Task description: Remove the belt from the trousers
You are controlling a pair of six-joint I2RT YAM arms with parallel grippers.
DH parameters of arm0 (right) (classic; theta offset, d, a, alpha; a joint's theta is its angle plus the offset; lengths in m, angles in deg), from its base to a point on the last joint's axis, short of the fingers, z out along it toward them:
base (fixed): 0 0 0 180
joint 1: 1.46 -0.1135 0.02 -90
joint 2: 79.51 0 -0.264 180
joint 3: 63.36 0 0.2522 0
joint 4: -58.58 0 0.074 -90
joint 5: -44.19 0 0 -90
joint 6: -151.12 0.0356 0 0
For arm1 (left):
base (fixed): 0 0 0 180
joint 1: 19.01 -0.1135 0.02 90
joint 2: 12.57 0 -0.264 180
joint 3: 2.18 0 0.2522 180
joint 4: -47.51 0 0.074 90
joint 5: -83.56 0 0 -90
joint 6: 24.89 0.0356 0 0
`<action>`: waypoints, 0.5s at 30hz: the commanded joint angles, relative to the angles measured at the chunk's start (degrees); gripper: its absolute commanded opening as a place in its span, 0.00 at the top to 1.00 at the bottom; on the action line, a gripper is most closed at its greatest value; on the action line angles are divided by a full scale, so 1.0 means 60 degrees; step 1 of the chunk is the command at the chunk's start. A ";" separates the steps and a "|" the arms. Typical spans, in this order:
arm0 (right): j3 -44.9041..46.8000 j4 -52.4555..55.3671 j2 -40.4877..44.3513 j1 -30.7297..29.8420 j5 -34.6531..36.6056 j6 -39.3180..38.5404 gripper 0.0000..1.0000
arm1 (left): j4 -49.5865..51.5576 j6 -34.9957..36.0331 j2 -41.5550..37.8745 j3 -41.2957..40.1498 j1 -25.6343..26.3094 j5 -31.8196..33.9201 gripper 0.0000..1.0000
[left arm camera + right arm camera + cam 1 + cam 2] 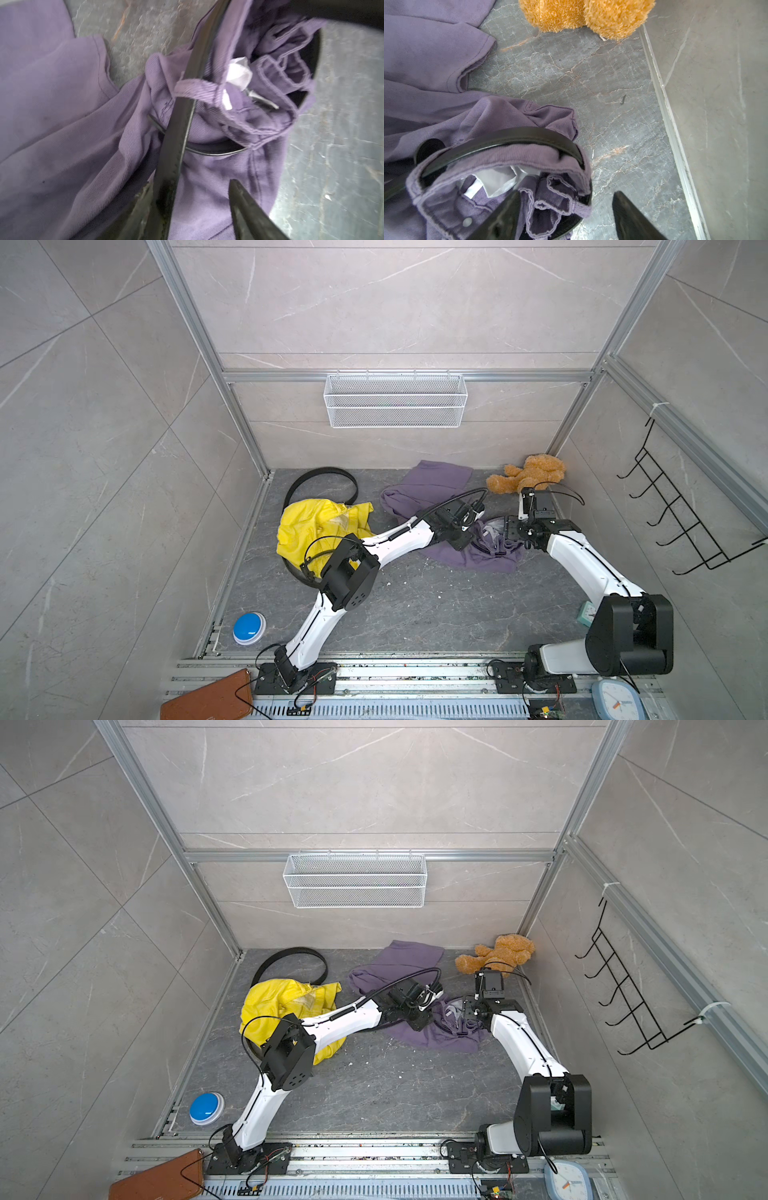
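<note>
Belt (178,133) threaded through the waistband of the purple trousers (83,135), running between the parted jaws of the left gripper (191,182); right gripper (566,192), likewise apart, hovers above. Risk: strap snags in the belt loop (195,89) and drags the unpinned trousers.

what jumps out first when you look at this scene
The bright yellow garment crumpled at the left of the dark floor grabs the eye first. Next come the purple trousers in the middle, with a black belt threaded through a belt loop, and the brown teddy bear in the far right corner.
</note>
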 commanded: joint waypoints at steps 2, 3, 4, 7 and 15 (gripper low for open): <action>0.0076 0.0120 0.0214 0.0052 -0.0155 0.0181 0.28 | -0.0315 0.0278 0.0045 0.0147 -0.0021 0.0420 0.58; 0.0085 0.0105 0.0212 0.0055 -0.0156 0.0177 0.28 | -0.0308 0.0297 0.0090 0.0148 -0.0025 0.0456 0.63; 0.0099 0.0092 0.0198 0.0067 -0.0171 0.0195 0.28 | -0.0293 0.0314 0.0137 0.0138 -0.0023 0.0544 0.69; 0.0111 0.0091 0.0141 0.0058 -0.0262 0.0223 0.27 | -0.0535 0.0259 0.0102 -0.0059 -0.0025 0.0799 0.88; 0.0404 -0.0163 -0.0018 0.0155 -0.0273 0.0221 0.11 | -0.1582 0.0435 -0.0913 -0.1123 -0.0025 0.1392 1.00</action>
